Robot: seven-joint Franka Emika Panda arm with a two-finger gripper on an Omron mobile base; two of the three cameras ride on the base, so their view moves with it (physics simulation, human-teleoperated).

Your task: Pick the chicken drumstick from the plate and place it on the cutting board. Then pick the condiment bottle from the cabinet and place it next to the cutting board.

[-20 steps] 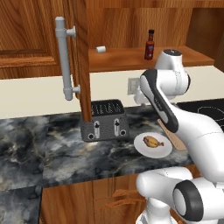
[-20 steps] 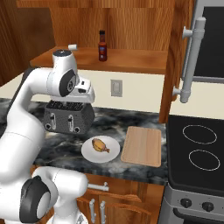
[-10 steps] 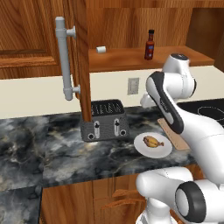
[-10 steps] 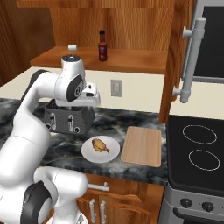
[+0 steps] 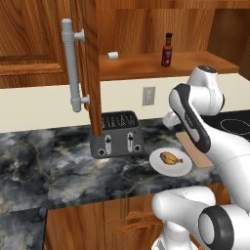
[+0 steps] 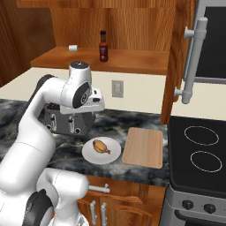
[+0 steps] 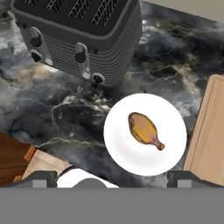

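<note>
One white arm, elbow bent high, folds forward over the counter with its hand pointed down above the plate point(image 6: 101, 151), well clear of it. The gripper point(image 7: 113, 177) has its jaws spread wide with nothing between them; the two dark fingertips point(image 7: 41, 178) sit at the lower edge of the hand view, to either side of the plate's near rim. The chicken drumstick point(image 7: 144, 130) lies on the plate, roughly centred, thin bone end pointing toward the cutting board point(image 6: 143, 146). The board lies flat on the dark marble counter point(image 5: 49, 166) just beside the plate, bare, between plate and stovetop point(image 6: 201, 152). A dark toaster point(image 5: 117, 134) stands behind the plate, near the open cabinet door point(image 5: 90, 63) with its long grey bar handle point(image 5: 71, 63). The condiment bottle point(image 5: 167, 50) stands upright on the cabinet shelf point(image 6: 132, 59), well apart from a small white cylinder point(image 5: 113, 55) lying further along the same shelf.
</note>
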